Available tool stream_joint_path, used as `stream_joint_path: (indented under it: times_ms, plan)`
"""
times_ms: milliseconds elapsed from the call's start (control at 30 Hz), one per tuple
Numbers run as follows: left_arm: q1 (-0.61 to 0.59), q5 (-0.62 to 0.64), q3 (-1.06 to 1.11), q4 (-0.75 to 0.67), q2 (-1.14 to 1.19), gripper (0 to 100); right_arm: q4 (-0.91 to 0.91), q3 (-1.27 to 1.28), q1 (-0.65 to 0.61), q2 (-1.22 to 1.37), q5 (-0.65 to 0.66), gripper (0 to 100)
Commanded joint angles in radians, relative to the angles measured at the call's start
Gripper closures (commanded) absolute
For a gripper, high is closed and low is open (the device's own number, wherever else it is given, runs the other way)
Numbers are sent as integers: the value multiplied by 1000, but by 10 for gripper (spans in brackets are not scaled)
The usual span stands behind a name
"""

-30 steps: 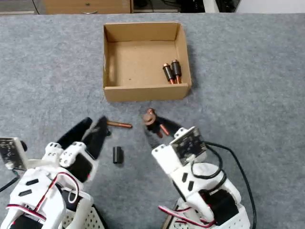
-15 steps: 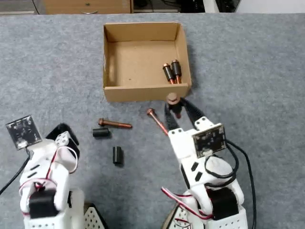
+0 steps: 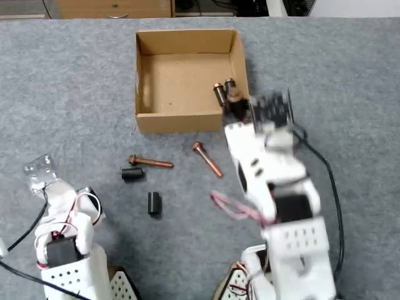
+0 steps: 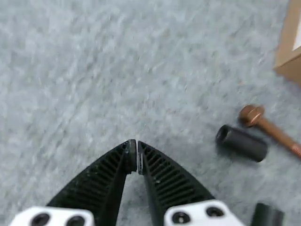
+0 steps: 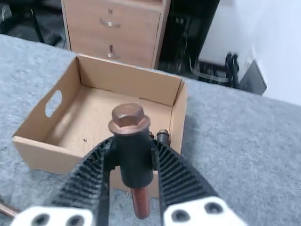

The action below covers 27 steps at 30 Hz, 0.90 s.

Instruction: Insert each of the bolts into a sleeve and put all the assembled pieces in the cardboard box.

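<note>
My right gripper (image 5: 131, 147) is shut on an assembled bolt-and-sleeve piece (image 5: 130, 118), held upright just in front of the cardboard box (image 5: 99, 77). In the high view that gripper (image 3: 235, 103) hovers at the box's (image 3: 145, 74) front right corner, where two assembled pieces (image 3: 220, 94) lie inside. Two loose copper bolts (image 3: 150, 162) (image 3: 207, 159) and two black sleeves (image 3: 132, 174) (image 3: 154, 203) lie on the grey table. My left gripper (image 4: 132, 155) is shut on nothing, low over the carpet, with a sleeve (image 4: 241, 142) and a bolt (image 4: 269, 131) off to one side.
The left arm (image 3: 59, 228) sits drawn back at the table's near left corner. A wooden drawer unit (image 5: 115, 28) stands behind the table. Open grey carpet (image 3: 337, 81) lies to the right of the box.
The right arm has carried the assembled piece from the table's middle up to the box's front right corner. The left arm drew back toward the near left and its gripper shut.
</note>
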Motion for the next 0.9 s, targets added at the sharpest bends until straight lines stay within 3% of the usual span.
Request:
stream_joint_path:
  times_ms: [0,167,500,867]
  plan:
    - [-9,26,49,-21,-5,982,-6,-254,24,236,2,998]
    - [-63,61,64,-143,-5,982,58,-521,28,550,3,998]
    - [-77,89,64,-147,-4,982,84,-1003,30,1184,5,998]
    - [-72,89,64,-147,1,982,190,-1425,28,1681,3,998]
